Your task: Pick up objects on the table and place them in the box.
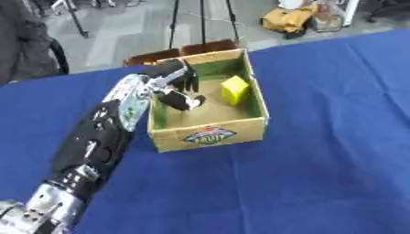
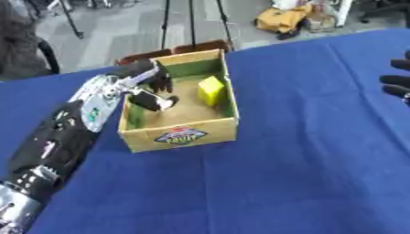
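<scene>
The cardboard box [image 1: 210, 134] with green inner walls stands at the middle of the blue table. A yellow block [image 1: 234, 89] lies inside it at the right. My left arm reaches in from the lower left, and my left hand [image 1: 178, 73] hangs over the box's left half with its fingers [image 1: 192, 82] pointing mostly sideways, open. My right hand [image 2: 396, 81] shows only at the right edge of the right eye view, fingers spread, apart from everything.
The blue tablecloth [image 1: 320, 160] spreads wide in front of and to the right of the box. Beyond the table's far edge are brown flaps [image 1: 180, 51], stand legs [image 1: 202, 23] and a yellow bag [image 1: 290, 18] on the floor.
</scene>
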Robot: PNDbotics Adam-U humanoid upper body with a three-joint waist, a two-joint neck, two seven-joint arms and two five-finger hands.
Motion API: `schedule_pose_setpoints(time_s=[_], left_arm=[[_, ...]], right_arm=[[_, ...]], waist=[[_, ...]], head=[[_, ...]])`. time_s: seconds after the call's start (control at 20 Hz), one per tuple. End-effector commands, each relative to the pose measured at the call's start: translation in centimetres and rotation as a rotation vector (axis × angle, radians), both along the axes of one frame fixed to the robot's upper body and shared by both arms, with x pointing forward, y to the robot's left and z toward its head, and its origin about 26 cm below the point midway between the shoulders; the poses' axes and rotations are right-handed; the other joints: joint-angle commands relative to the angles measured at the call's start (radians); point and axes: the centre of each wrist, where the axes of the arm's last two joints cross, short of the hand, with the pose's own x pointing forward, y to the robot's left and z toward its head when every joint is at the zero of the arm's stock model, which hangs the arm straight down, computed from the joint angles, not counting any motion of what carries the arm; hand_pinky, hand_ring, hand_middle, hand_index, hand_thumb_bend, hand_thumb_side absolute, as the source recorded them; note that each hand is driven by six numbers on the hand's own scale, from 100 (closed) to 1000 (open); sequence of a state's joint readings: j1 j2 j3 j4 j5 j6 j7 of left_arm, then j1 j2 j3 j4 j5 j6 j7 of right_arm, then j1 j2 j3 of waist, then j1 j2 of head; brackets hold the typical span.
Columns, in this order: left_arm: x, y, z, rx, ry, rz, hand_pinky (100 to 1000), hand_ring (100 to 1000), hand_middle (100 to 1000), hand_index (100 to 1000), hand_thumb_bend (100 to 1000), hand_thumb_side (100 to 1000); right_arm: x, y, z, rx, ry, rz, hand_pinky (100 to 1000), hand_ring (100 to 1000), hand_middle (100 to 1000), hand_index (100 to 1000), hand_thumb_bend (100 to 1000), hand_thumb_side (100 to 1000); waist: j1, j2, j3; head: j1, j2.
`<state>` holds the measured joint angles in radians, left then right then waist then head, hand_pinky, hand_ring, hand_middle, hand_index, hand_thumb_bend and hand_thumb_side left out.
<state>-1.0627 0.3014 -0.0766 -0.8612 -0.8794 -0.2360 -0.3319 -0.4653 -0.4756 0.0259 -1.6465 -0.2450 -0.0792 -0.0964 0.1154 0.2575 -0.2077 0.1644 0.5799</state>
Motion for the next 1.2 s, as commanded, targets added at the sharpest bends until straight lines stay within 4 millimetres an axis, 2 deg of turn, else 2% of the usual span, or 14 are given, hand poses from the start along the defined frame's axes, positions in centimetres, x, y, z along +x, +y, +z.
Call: schedule_pose_setpoints(time_s=[0.05,0.1,0.15,0.2,0.35,0.4,0.6,0.85,1.2], left_arm=[[-0.4,1.6,2.6,-0.052,-0.087,0.011,610,526,497,616,505,453],[-0.5,1.8,3.0,-0.078,-0.111,0.01,621,541,512,632,682,583],[-0.7,2.1,3.3,-0.114,-0.136,0.007,622,545,515,634,730,608],[-0.9,2.4,3.7,-0.159,-0.16,0.003,627,557,529,646,828,656],[-1.8,3.5,4.5,-0.285,-0.22,-0.013,638,583,558,673,837,716],[-2.2,4.0,4.8,-0.333,-0.243,-0.016,637,589,565,680,794,767],[-3.9,5.5,4.4,-0.551,-0.292,-0.011,642,615,593,706,777,788],[-6.3,7.3,2.0,-0.785,-0.284,0.011,648,643,620,728,769,813],[-8.9,9.0,-3.2,-0.972,-0.184,0.107,654,692,683,796,770,840]], right_arm=[[-0.1,-0.2,0.8,-0.001,-0.025,0.0,811,773,814,911,285,842],[-0.1,-0.3,0.7,0.0,-0.023,-0.002,811,773,814,911,284,842],[-0.2,-0.3,0.7,0.002,-0.022,-0.005,811,773,814,911,283,842],[-0.2,-0.4,0.6,0.004,-0.02,-0.009,811,773,814,911,282,842],[-0.2,-0.6,0.4,0.009,-0.018,-0.017,811,773,815,911,281,843],[-0.3,-0.7,0.4,0.01,-0.017,-0.019,811,773,815,911,281,842],[-0.3,-1.0,0.2,0.014,-0.015,-0.031,811,773,814,910,280,842],[-0.4,-1.1,0.2,0.017,-0.016,-0.039,811,773,814,910,282,842],[-0.4,-1.2,0.2,0.018,-0.017,-0.044,811,772,814,910,282,842]], waist=[[-0.016,-0.026,0.008],[-0.018,-0.027,0.013],[-0.02,-0.029,0.019],[-0.024,-0.031,0.028],[-0.031,-0.035,0.051],[-0.033,-0.036,0.059],[-0.037,-0.039,0.089],[-0.043,-0.037,0.124],[-0.046,-0.034,0.162]], head=[[-0.006,-0.004],[-0.008,-0.003],[-0.01,-0.002],[-0.014,0.0],[-0.023,0.003],[-0.027,0.003],[-0.037,0.008],[-0.049,0.013],[-0.059,0.019]])
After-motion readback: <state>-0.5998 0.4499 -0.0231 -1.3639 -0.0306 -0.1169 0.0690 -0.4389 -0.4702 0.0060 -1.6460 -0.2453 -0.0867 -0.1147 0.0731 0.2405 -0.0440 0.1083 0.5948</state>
